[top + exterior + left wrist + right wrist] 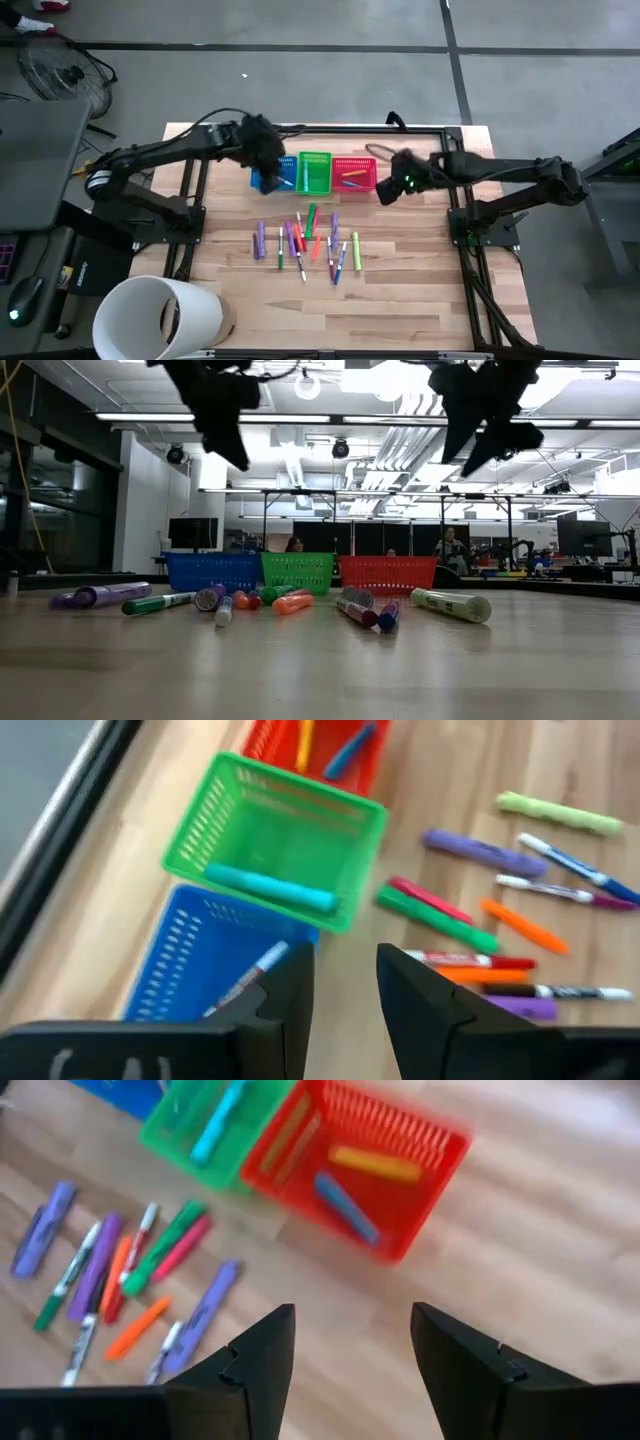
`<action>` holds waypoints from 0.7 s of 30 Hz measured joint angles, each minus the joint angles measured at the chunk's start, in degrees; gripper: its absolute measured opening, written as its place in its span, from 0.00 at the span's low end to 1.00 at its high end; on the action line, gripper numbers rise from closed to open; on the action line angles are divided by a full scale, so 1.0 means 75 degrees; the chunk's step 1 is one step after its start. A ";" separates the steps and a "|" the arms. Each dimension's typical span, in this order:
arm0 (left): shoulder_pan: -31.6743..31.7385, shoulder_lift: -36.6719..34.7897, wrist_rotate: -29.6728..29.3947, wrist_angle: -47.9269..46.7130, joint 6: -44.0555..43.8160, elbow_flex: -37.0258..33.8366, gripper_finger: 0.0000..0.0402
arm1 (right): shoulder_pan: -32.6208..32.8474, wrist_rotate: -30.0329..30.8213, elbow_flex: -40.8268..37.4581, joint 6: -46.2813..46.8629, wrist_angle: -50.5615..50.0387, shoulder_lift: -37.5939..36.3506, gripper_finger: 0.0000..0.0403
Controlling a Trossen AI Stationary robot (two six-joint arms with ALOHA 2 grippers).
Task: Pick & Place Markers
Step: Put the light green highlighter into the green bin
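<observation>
Wood table (pixel 420 290), markers (pixel 305 245) scattered; people (pixel 452 547) seated behind; both tools empty, fingers parted.

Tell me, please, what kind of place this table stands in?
Probably a robotics lab or open workshop. The low view shows a high ceiling with long strip lights, dark computer monitors on distant desks, and seated people behind the light wooden table.

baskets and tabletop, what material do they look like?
Blue basket, green basket, red basket: likely moulded plastic, going by the saturated colour and open mesh walls. Tabletop: wood, probably butcher-block, pale planks with visible grain and a matte to satin finish.
</observation>
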 joint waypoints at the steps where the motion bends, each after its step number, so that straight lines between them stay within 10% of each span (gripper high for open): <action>1: -0.0111 -0.0181 -0.0013 0.0119 -0.0090 -0.0157 0.28 | 0.0142 -0.0094 -0.0180 0.0262 0.0143 0.0002 0.47; 10: -0.0898 -0.1157 -0.0558 0.0327 -0.0143 -0.0844 0.28 | 0.1299 -0.0612 -0.1250 0.2130 0.1577 0.0374 0.47; 21: -0.0916 -0.1598 -0.0442 0.0293 0.0145 -0.1177 0.28 | 0.2013 -0.1182 -0.0212 0.3226 0.1761 0.2407 0.47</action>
